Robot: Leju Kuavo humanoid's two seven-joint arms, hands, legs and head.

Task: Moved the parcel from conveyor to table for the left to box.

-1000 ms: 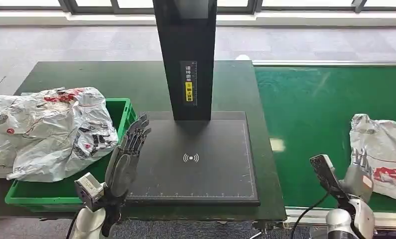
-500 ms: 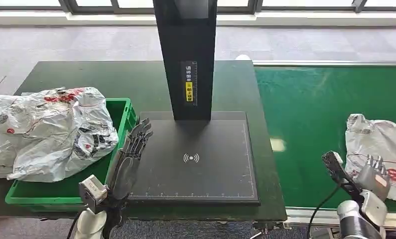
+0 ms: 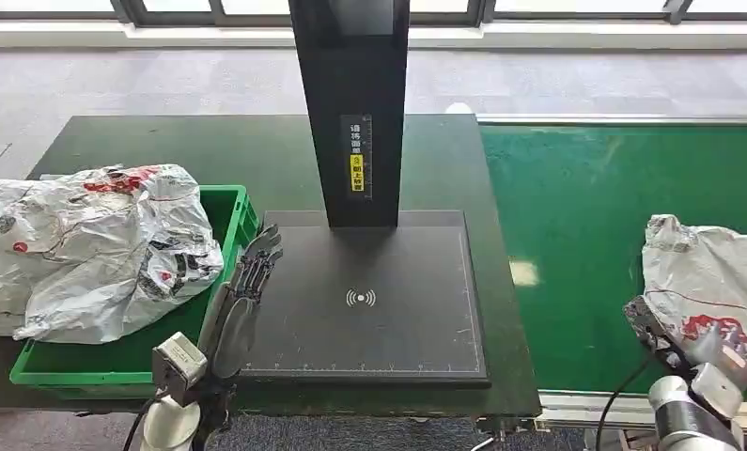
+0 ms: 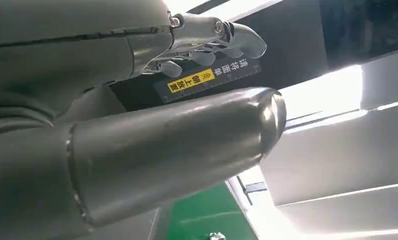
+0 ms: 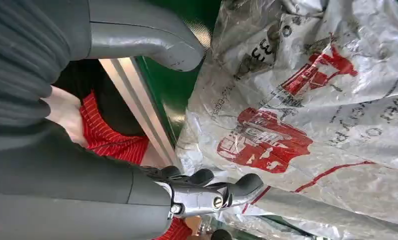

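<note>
With fingers [image 5: 247, 184] spread wide and holding nothing, the right hand [image 3: 722, 352] is reaching beside the parcel [image 3: 703, 282] lying on the conveyor [image 3: 576, 207]; next, closing on the parcel is required.

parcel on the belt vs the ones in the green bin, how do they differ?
The belt parcel lies alone on the green conveyor; the bin parcels are heaped in the green bin and spill over its rim. The right hand is at the belt parcel; no hand touches the bin parcels. Both are crumpled white bags with red print.
</note>
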